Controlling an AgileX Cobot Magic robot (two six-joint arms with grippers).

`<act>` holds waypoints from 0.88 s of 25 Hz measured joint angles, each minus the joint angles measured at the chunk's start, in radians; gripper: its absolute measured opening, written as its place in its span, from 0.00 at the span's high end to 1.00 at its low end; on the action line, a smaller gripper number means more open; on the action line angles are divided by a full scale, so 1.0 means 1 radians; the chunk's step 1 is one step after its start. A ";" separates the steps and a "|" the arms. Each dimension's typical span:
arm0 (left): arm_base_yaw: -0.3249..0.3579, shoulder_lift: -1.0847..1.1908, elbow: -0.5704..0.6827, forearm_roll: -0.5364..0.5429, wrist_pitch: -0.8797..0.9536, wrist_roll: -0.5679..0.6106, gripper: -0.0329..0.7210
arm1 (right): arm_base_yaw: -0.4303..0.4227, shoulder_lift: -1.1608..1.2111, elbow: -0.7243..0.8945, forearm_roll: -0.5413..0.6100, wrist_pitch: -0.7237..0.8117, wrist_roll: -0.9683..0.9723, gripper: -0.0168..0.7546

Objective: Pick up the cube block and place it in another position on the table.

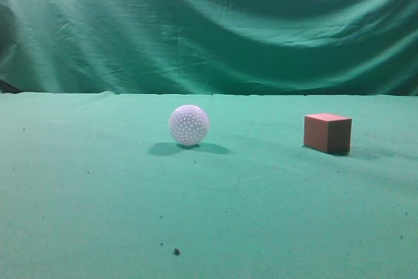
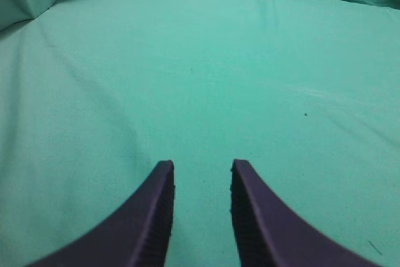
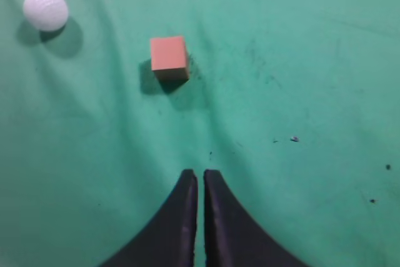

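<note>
The reddish-brown cube block (image 1: 327, 132) sits on the green table (image 1: 98, 187) at the right of the exterior view. It also shows in the right wrist view (image 3: 169, 57), ahead of my right gripper (image 3: 200, 176) and a little left, well apart from it. The right gripper is shut and empty, above the cloth. My left gripper (image 2: 201, 168) is open and empty over bare green cloth; the cube is out of its view. Neither gripper shows in the exterior view.
A white dimpled ball (image 1: 189, 125) rests on the table left of the cube; it also shows at the far left of the right wrist view (image 3: 45, 9). A draped green curtain (image 1: 209, 24) hangs behind. Dark specks (image 1: 176, 251) lie near the front.
</note>
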 joint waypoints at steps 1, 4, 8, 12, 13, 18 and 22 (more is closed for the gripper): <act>0.000 0.000 0.000 0.000 0.000 0.000 0.61 | 0.027 0.055 -0.031 -0.032 0.004 0.035 0.98; 0.000 0.000 0.000 0.000 0.000 0.000 0.61 | 0.092 0.208 -0.122 -0.105 0.023 0.077 0.98; 0.000 0.000 0.000 0.000 0.000 0.000 0.61 | 0.155 0.388 -0.238 -0.147 0.041 0.076 0.86; 0.000 0.000 0.000 0.000 0.000 0.000 0.61 | 0.167 0.532 -0.331 -0.151 0.062 0.077 0.55; 0.000 0.000 0.000 0.000 0.000 0.000 0.61 | 0.167 0.558 -0.348 -0.151 0.065 0.080 0.47; 0.000 0.000 0.000 0.000 0.000 0.000 0.61 | 0.167 0.678 -0.401 -0.153 0.052 0.107 0.28; 0.000 0.000 0.000 0.000 0.000 0.000 0.61 | 0.167 0.763 -0.428 -0.153 0.041 0.121 0.36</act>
